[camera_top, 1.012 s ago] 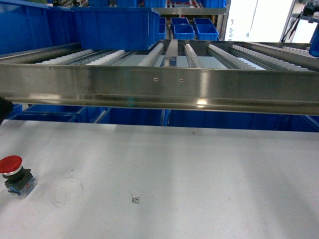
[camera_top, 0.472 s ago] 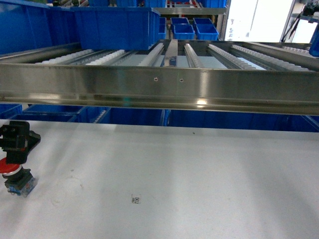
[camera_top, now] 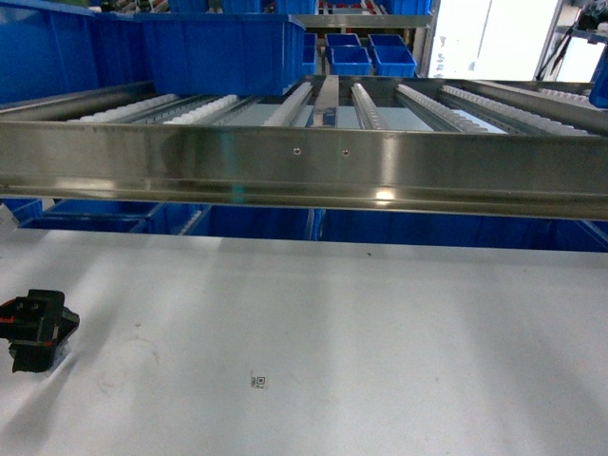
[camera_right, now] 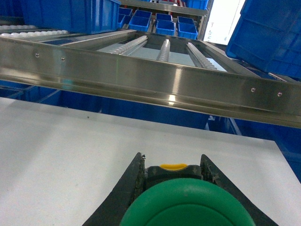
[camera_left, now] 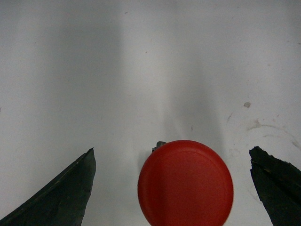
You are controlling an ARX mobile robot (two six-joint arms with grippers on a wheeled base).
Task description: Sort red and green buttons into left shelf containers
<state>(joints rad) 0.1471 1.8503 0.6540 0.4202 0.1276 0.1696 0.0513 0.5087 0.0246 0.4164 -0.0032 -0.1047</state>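
The left gripper (camera_left: 171, 188) is hanging with its jaws spread wide, straddling the red button (camera_left: 185, 183) on the white table (camera_left: 141, 70); neither finger is touching the cap. In the head view this gripper (camera_top: 36, 328) is sitting at the near left of the table (camera_top: 332, 332), hiding the button beneath it. The right gripper (camera_right: 171, 176) is clamping a green button (camera_right: 186, 205) between its fingers, facing the steel roller shelf (camera_right: 155, 80) and the blue bins (camera_right: 162, 21) far behind.
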